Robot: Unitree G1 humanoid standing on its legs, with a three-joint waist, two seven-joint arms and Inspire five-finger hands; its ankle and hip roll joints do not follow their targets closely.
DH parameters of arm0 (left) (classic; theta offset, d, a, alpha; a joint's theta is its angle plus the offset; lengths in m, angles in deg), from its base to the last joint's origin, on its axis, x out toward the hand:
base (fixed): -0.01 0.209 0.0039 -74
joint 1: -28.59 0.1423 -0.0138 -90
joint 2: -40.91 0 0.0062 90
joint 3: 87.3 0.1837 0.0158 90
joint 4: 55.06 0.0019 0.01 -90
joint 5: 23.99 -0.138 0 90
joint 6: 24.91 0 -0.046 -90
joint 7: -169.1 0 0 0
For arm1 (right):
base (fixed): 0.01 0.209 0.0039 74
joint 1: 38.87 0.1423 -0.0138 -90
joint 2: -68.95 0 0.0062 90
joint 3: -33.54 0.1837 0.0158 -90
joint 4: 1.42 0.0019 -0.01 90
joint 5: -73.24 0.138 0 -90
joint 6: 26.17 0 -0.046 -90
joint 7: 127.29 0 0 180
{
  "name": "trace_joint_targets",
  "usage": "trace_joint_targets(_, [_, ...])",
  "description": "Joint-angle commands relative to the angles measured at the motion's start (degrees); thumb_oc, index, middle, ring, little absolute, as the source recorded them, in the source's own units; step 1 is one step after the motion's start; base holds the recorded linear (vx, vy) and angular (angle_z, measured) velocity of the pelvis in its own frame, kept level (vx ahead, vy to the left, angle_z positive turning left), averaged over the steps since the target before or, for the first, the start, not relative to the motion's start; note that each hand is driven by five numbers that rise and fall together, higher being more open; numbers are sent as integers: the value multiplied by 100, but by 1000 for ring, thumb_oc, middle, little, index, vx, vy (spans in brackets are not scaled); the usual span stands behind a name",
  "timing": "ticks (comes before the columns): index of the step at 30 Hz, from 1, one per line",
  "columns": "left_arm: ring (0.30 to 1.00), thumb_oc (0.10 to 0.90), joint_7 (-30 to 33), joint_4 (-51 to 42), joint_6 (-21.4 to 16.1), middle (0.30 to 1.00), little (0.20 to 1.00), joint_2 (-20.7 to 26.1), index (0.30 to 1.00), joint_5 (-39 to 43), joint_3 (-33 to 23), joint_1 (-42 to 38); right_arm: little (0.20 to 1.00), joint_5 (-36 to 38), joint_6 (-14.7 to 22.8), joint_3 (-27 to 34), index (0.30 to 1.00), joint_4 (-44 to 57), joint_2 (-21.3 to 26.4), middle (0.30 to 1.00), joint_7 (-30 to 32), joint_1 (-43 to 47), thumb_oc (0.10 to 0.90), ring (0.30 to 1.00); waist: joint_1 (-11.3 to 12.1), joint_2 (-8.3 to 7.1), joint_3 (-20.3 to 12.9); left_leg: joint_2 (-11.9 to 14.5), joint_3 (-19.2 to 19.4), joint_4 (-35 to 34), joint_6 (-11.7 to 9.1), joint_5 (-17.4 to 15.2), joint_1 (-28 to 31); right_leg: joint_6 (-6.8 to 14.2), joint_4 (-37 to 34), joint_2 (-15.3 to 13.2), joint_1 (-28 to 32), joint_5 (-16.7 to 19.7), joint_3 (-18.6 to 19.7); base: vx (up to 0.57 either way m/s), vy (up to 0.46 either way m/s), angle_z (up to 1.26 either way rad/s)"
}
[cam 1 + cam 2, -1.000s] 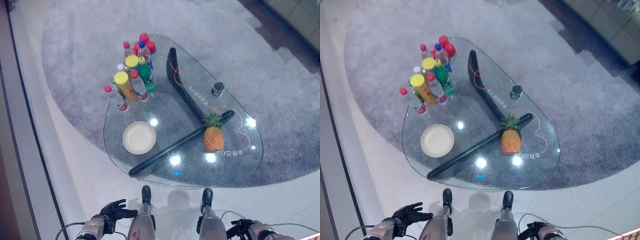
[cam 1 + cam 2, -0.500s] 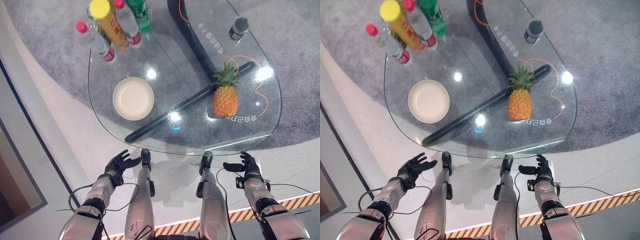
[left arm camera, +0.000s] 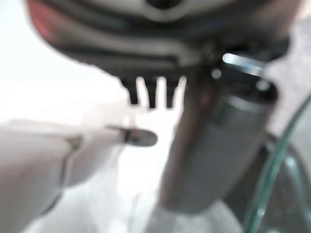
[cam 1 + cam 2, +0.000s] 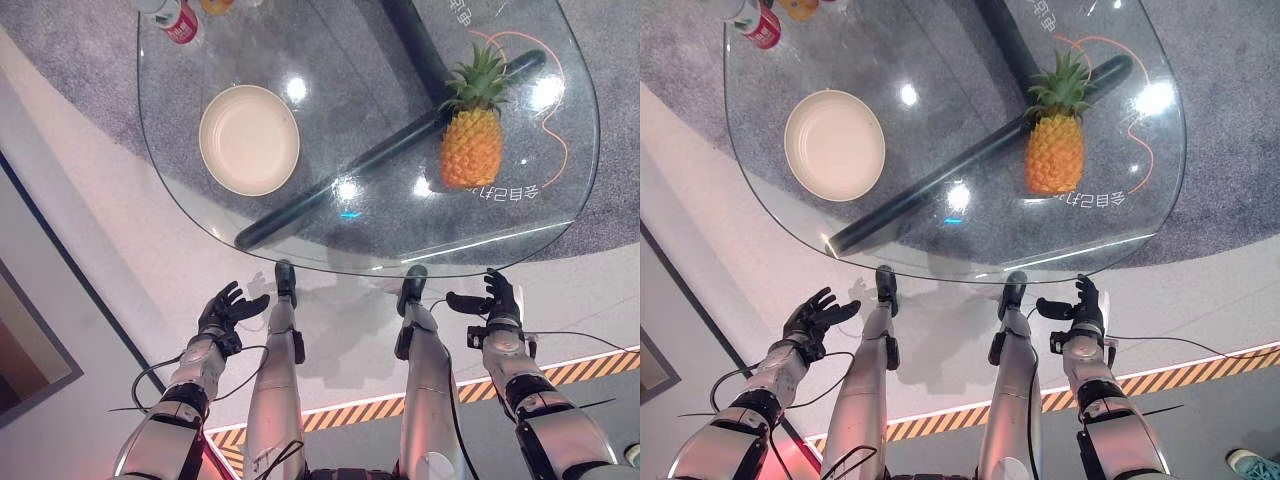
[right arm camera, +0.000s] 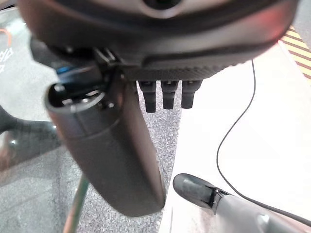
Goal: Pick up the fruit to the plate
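Note:
A pineapple (image 4: 472, 143) lies on the right side of the glass table (image 4: 200, 190), leafy crown pointing away from me. A cream round plate (image 4: 249, 139) lies empty on the table's left side, well apart from the fruit. My left hand (image 4: 224, 309) hangs below the table's near edge on the left, fingers spread and holding nothing. My right hand (image 4: 497, 299) hangs below the near edge on the right, fingers straight and thumb out, also holding nothing. Straight fingers (image 5: 165, 94) show past the thumb in the right wrist view.
A dark table leg bar (image 4: 350, 180) runs diagonally under the glass between plate and pineapple. A red-capped bottle (image 4: 176, 18) stands at the far left rim. Grey carpet (image 4: 90, 70) lies under the table, and striped floor tape (image 4: 590, 368) runs behind my right arm.
The camera has tilted further down, so the table has slid up the view and most bottles have left it. Both arms show more fully; the hands stay open.

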Motion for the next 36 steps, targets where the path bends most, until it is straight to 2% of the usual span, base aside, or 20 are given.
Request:
trace_joint_targets(1, [900,800,231,87,-245,900,900,421,900,204,-35,-9,900,358,153,38,900,-30,432,900,136,-53,800,900,59,-189,-53,-235,-219,928,78,-644,-415,22,-125,111,-221,213,92,0,0,0])
trace_joint_targets(7, [900,800,219,43,-270,900,900,424,900,133,25,25,900,483,187,35,900,-35,458,900,152,-3,800,900,71,-173,-53,-273,-258,922,82,-641,-522,24,-152,122,-336,263,95,0,0,0])
trace_joint_targets(12, [900,800,184,80,-293,900,900,423,900,93,33,52,900,611,53,84,900,-96,505,900,287,29,800,900,79,-177,-53,-271,-260,908,79,-641,-525,29,-200,105,-333,295,77,0,0,0])
trace_joint_targets(17, [900,800,104,124,-296,900,900,466,900,48,36,76,900,960,-349,425,900,-417,682,900,940,52,800,900,100,-169,-53,-252,-273,995,88,-697,-546,35,-149,101,-333,280,64,6,-4,0])
trace_joint_targets(23, [900,800,107,99,-260,900,900,529,900,71,150,86,900,1097,-490,835,900,-678,1143,900,1857,188,800,900,145,-155,-53,-243,-297,1030,109,-737,-548,67,-146,97,-299,308,21,15,-18,0])
trace_joint_targets(28, [900,800,130,83,-211,900,900,627,900,145,247,89,900,1356,-191,1161,900,-648,1576,900,2687,357,800,900,158,-189,-53,-220,-307,1040,126,-774,-531,101,-169,100,-251,341,-25,19,-32,1])
trace_joint_targets(32, [900,800,162,42,-190,900,900,639,900,206,326,113,900,1615,336,1344,900,-415,1788,900,3285,490,800,900,145,-184,-53,-224,-311,1021,150,-788,-524,106,-183,103,-250,352,-48,5,0,1])
trace_joint_targets(34, [900,800,220,-44,-187,900,900,634,900,264,365,151,900,1666,558,1409,900,-53,1850,900,3625,544,800,900,130,-186,-53,-229,-300,973,151,-779,-507,107,-213,103,-246,366,-60,0,0,0])
trace_joint_targets(36, [900,800,336,-194,-188,900,900,589,900,284,375,236,900,1633,607,1402,900,819,1827,900,4266,524,800,900,85,-201,-53,-237,-290,942,155,-772,-507,99,-236,107,-264,379,-55,-3,18,0])
